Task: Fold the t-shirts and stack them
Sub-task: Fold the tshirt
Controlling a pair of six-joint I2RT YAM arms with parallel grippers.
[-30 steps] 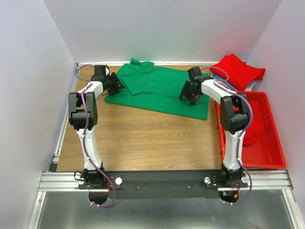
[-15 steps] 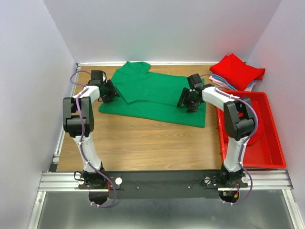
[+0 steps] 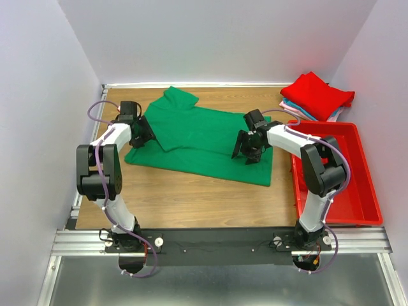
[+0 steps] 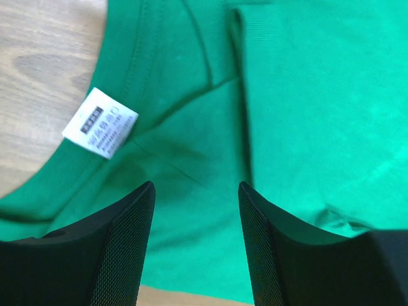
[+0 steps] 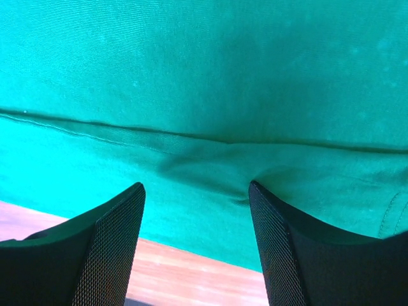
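A bright green t-shirt (image 3: 204, 137) lies spread on the wooden table, with its upper part folded over. My left gripper (image 3: 141, 134) is open over its left edge by the collar. In the left wrist view my open gripper (image 4: 196, 185) hangs over the green cloth (image 4: 306, 95), near the white neck label (image 4: 100, 122). My right gripper (image 3: 245, 148) is open over the shirt's right part. In the right wrist view the open gripper (image 5: 196, 185) has a small pucker of the green cloth (image 5: 204, 76) between its fingers. A stack of folded shirts (image 3: 317, 94), red on top, lies at the back right.
A red plastic bin (image 3: 370, 191) stands along the table's right side, beside the right arm. Bare wood (image 3: 191, 197) lies between the shirt and the arm bases. White walls close the table in at the back and on both sides.
The green shirt has slid toward the near left across the table. Both grippers have moved the same way with it.
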